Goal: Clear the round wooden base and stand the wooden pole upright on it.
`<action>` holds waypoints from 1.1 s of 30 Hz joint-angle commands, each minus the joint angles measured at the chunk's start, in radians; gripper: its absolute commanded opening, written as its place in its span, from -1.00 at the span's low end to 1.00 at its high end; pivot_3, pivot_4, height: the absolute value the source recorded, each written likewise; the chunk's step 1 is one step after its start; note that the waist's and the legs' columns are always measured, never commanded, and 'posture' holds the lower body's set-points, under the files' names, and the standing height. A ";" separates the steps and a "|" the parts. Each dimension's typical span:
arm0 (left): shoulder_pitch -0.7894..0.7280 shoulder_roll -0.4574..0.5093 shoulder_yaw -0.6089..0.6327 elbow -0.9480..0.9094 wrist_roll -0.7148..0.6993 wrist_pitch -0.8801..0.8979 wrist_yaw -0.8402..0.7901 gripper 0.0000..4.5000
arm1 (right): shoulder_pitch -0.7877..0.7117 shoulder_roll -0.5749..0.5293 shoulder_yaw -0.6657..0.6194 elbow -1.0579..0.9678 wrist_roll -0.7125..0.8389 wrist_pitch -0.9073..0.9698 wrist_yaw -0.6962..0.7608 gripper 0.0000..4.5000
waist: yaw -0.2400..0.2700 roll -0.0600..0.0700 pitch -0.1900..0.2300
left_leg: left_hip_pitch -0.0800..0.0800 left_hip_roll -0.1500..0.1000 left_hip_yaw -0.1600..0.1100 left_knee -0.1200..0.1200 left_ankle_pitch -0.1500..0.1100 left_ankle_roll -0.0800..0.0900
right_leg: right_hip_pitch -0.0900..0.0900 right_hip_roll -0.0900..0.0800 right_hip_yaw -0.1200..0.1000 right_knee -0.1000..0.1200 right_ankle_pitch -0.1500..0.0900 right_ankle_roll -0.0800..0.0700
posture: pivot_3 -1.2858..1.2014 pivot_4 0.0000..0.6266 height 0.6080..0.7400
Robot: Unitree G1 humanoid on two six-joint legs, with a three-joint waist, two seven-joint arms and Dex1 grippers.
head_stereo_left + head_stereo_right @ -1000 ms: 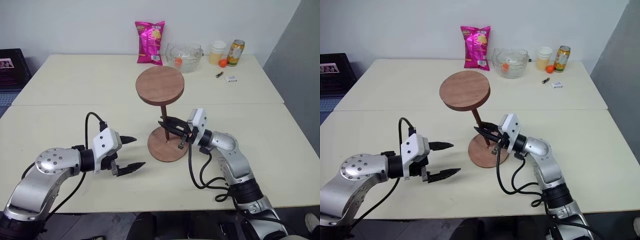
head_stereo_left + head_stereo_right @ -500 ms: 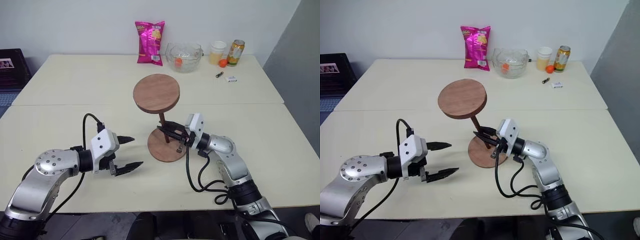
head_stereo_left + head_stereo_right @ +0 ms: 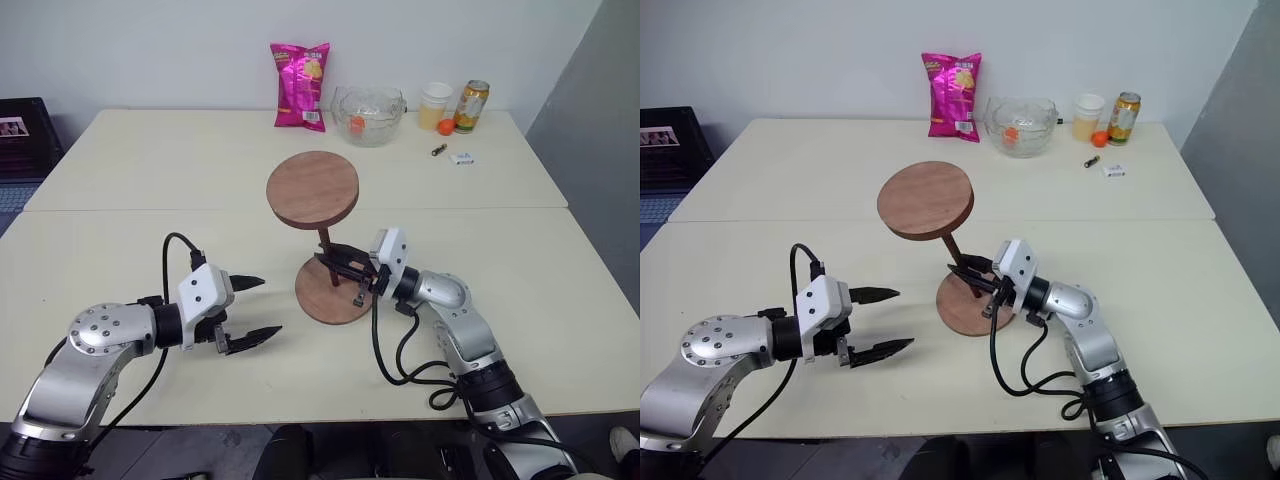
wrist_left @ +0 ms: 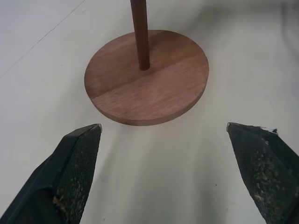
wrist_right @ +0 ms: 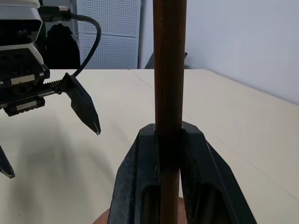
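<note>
Clamping hard on the wooden pole [image 5: 169, 93] right now with my right gripper [image 3: 340, 268]: both black fingers are pinched together around the rod, about halfway up, and nothing else is in that grip. My left gripper [image 3: 248, 311] has its jaws spread wide with nothing between them, hanging over the table [image 3: 120, 240] just beside the round wooden base [image 4: 147, 77] and aimed at it.

What's changed over the last second: the pole's disc end has dropped a bit and the rod still leans about as much as before. From the left wrist view the rod's foot now sits right at the base's centre hole, so I'd say it's seated or about to be. It still tips slightly toward the far side though, disc [image 3: 312, 188] on top.

The base itself is already cleared, nothing on it but the pole. The chip bag [image 3: 299, 84], glass bowl [image 3: 368, 113] and can [image 3: 471, 105] are well apart at the far edge.
</note>
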 commanded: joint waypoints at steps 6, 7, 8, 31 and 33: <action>-0.039 -0.008 -0.003 -0.041 -0.012 0.007 0.007 1.00 | 0.010 -0.024 0.008 0.070 -0.029 0.135 -0.055 -0.90 | 0.000 -0.001 -0.002 | 0.005 0.000 0.000 0.000 0.000 0.000 | 0.005 0.000 0.000 0.000 0.000 0.000 | 0.03 -0.52 1.00; -0.040 -0.008 -0.003 -0.044 -0.013 0.009 0.007 1.00 | 0.010 -0.024 0.009 0.069 -0.030 0.144 -0.059 -0.90 | 0.000 -0.001 -0.002 | 0.009 0.000 0.000 -0.001 0.000 0.000 | 0.009 0.000 0.000 -0.001 0.000 0.000 | 0.03 -0.52 1.00; -0.042 -0.008 -0.003 -0.045 -0.014 0.012 0.008 1.00 | 0.013 -0.027 0.012 0.075 -0.032 0.145 -0.057 -0.90 | 0.001 -0.001 -0.002 | 0.010 0.000 0.000 -0.001 0.000 0.000 | 0.010 0.000 0.000 -0.001 0.000 0.000 | 0.03 -0.52 1.00; -0.074 -0.005 0.000 -0.074 -0.033 0.059 0.017 1.00 | 0.060 -0.088 0.077 0.157 -0.076 0.170 -0.038 -0.90 | 0.003 0.000 -0.026 | 0.016 0.000 0.000 -0.003 0.000 0.001 | 0.015 0.000 0.000 -0.002 -0.001 0.000 | 0.03 -0.52 1.00; -0.075 -0.005 0.000 -0.075 -0.034 0.062 0.017 1.00 | 0.060 -0.092 0.078 0.168 -0.079 0.170 -0.042 -0.90 | 0.003 0.001 -0.028 | 0.017 0.000 0.000 -0.003 0.000 0.001 | 0.016 0.000 0.000 -0.002 -0.001 0.000 | 0.03 -0.52 1.00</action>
